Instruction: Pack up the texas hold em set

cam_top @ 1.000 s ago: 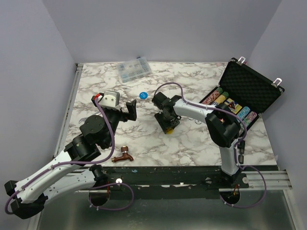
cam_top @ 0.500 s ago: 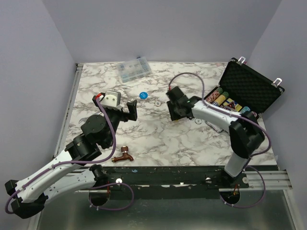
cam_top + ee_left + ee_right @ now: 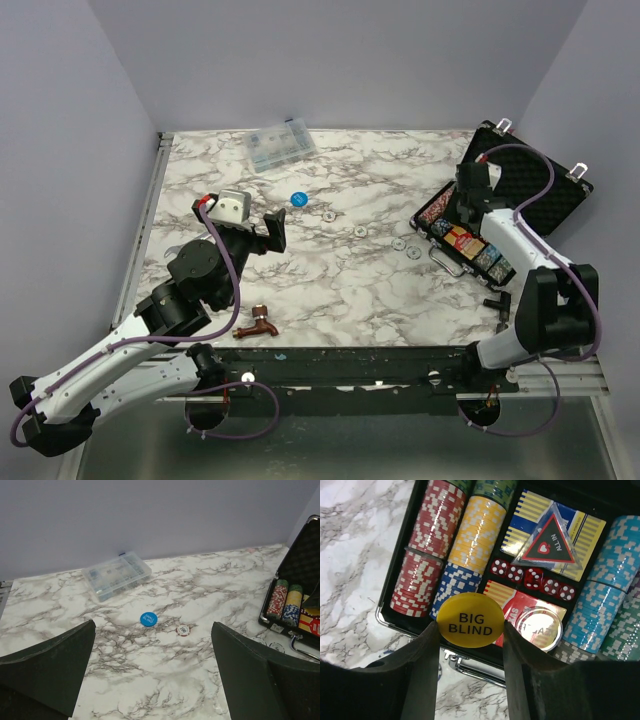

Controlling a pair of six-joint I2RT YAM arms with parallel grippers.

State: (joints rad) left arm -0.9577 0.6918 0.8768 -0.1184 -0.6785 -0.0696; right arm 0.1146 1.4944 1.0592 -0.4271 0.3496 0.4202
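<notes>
Thing in hand: a round yellow plastic disc lettered "BIG BLIND" [image 3: 470, 619], held face-up.
Right claw [image 3: 470, 635]: closed narrowly on the yellow disc, the pads pressed on opposite points of its rim.
Place: the disc is held over the near rim of the open black foam-lined hard case [image 3: 515, 190], by the bench's right edge toward the far right corner.
Case contents: multicoloured chip rows [image 3: 427, 555], two card boxes [image 3: 590, 530], red dice [image 3: 532, 577] and a silver disc [image 3: 538, 628] are seated.
Left claw [image 3: 272, 228]: spread wide, nothing held, left of bench centre.
Loose: a round blue disc [image 3: 296, 198] is seen on the marble toward the far edge.
Handling: the disc is judged light, stiff and smooth-faced; a rim-to-rim hold is best, though swivelling or slipping is possible.
Next: a free foam slot is to be found, and a low release is advised.
</notes>
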